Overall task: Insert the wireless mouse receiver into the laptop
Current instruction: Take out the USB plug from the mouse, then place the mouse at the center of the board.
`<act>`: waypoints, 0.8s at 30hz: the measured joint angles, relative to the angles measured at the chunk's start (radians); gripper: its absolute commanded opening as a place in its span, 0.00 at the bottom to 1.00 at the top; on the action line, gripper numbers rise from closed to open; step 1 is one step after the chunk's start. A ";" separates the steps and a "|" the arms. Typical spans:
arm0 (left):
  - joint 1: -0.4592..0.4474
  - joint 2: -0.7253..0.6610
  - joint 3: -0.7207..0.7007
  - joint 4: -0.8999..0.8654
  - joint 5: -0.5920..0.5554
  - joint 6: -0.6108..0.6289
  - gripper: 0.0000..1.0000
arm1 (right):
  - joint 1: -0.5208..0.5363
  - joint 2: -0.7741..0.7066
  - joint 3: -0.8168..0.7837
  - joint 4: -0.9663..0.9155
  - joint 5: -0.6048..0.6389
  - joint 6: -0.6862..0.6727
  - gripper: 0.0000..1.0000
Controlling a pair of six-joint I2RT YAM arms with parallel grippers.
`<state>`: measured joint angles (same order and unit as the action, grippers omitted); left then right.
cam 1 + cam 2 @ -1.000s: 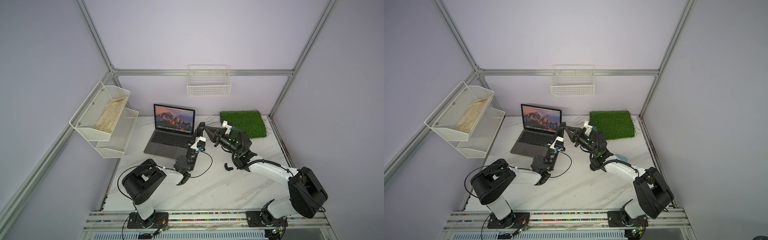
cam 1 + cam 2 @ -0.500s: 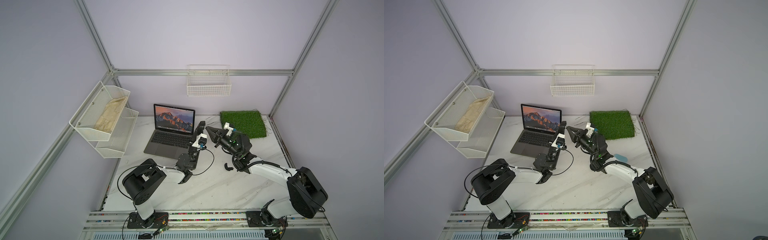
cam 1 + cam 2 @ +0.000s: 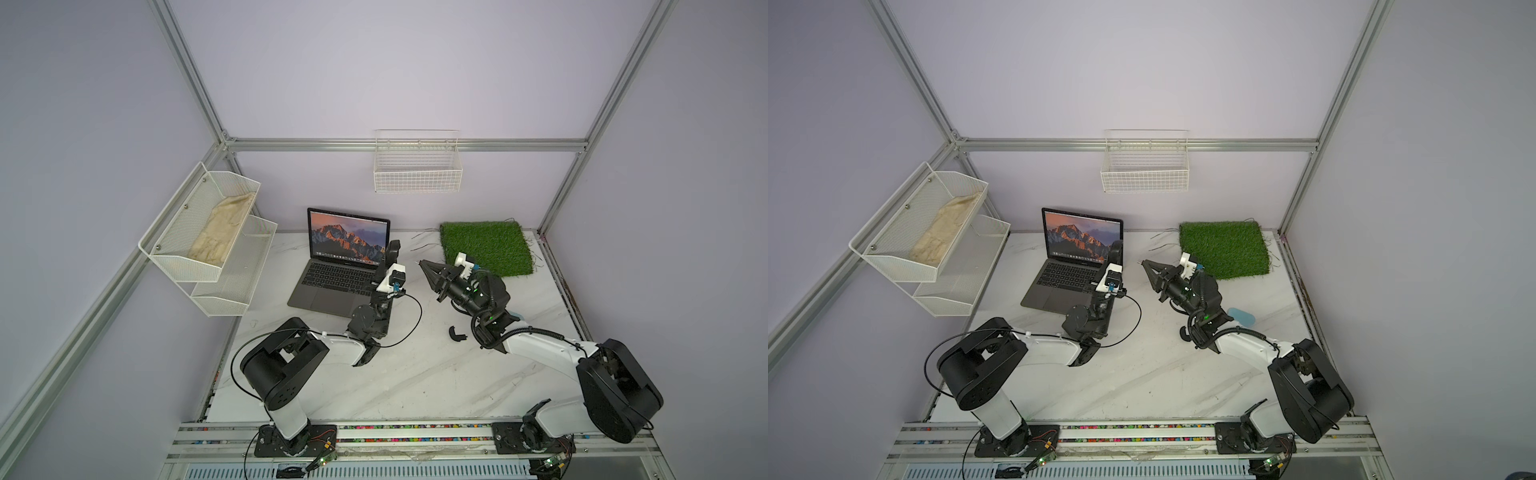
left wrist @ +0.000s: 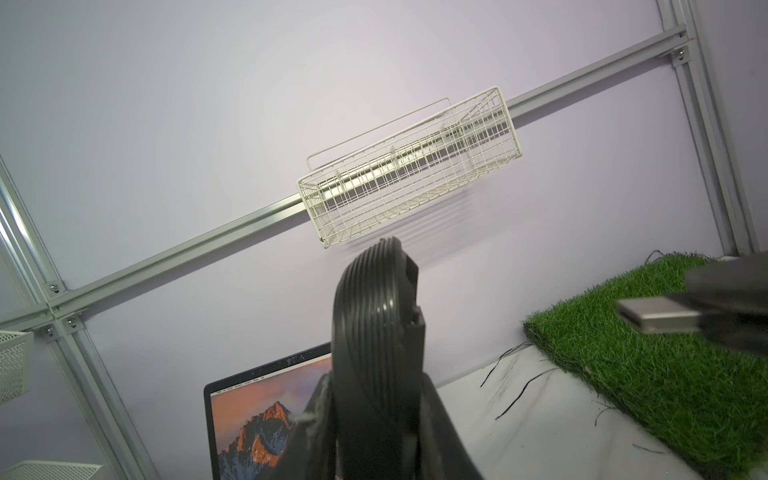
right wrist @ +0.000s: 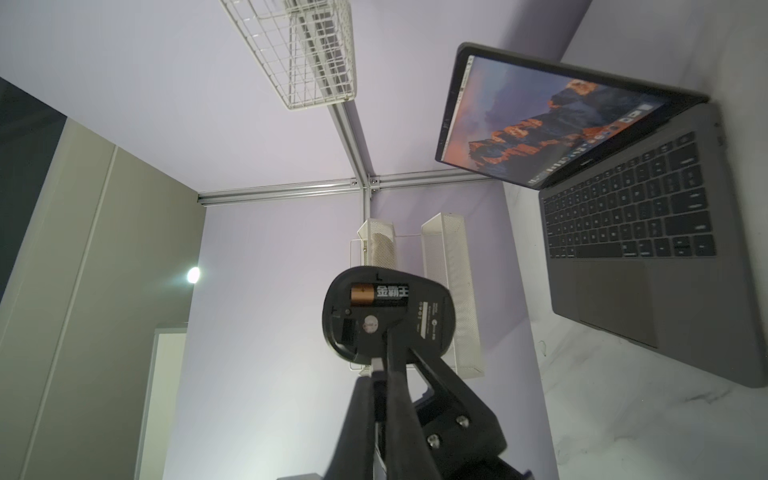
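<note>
- The right gripper [image 3: 423, 262] is clamped on the receiver [image 4: 656, 318]. In the left wrist view the silver plug sticks out of blurred dark fingers [image 4: 727, 291], which are cut off at the picture's edge.
- In the right wrist view only a sliver of the receiver [image 5: 377, 365] shows between the closed fingertips. In both top views it is too small to make out.
- The receiver hangs in the air, right of the laptop [image 3: 332, 286] and apart from it, and left of the mat [image 3: 486, 247].
- The left gripper [image 3: 388, 264] grasps the mouse [image 3: 392, 251], which is held on end just right of the laptop's screen. Its own wrist view cuts its fingers [image 4: 444, 428] off at the picture's edge.
- The mouse's underside faces the right gripper, with a battery [image 5: 378, 294] showing in the open bay. The small print beside it cannot be read.
- The laptop stands open, far left on the table [image 3: 415, 382], with its screen lit. In both top views the left arm hides its near right corner, and no port on its right edge can be made out.
- A curved black shell [image 3: 456, 333] lies on the table beside the right arm. In a top view the arm covers most of the shell [image 3: 1183, 332].
- A pale blue thing [image 3: 1241, 316] peeks out right of that arm, and I cannot tell what it is.
- A wire basket [image 3: 417, 170] hangs on the far wall. A shelf [image 3: 174, 249] at left holds a crumpled cloth [image 3: 220, 228].
</note>
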<state>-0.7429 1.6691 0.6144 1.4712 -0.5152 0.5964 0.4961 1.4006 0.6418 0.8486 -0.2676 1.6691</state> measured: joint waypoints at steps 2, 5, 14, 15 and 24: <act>0.005 -0.031 -0.061 -0.009 0.052 0.023 0.00 | -0.033 -0.025 -0.053 -0.033 -0.018 -0.016 0.00; -0.005 -0.090 -0.126 -0.077 0.141 0.063 0.00 | -0.071 -0.065 -0.119 -0.085 -0.035 -0.044 0.00; -0.143 -0.390 -0.182 -0.573 0.306 0.280 0.02 | -0.181 -0.149 -0.222 -0.267 -0.146 -0.195 0.00; -0.167 -0.401 -0.182 -0.630 0.307 0.317 0.02 | -0.191 -0.154 -0.225 -0.298 -0.156 -0.221 0.00; -0.250 -0.374 -0.204 -0.973 0.322 0.595 0.13 | -0.214 -0.166 -0.229 -0.406 -0.199 -0.360 0.00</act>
<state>-0.9928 1.2953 0.4103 0.4984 -0.1936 1.1912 0.2821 1.2350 0.4129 0.4427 -0.4667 1.3087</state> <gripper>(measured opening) 0.257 0.070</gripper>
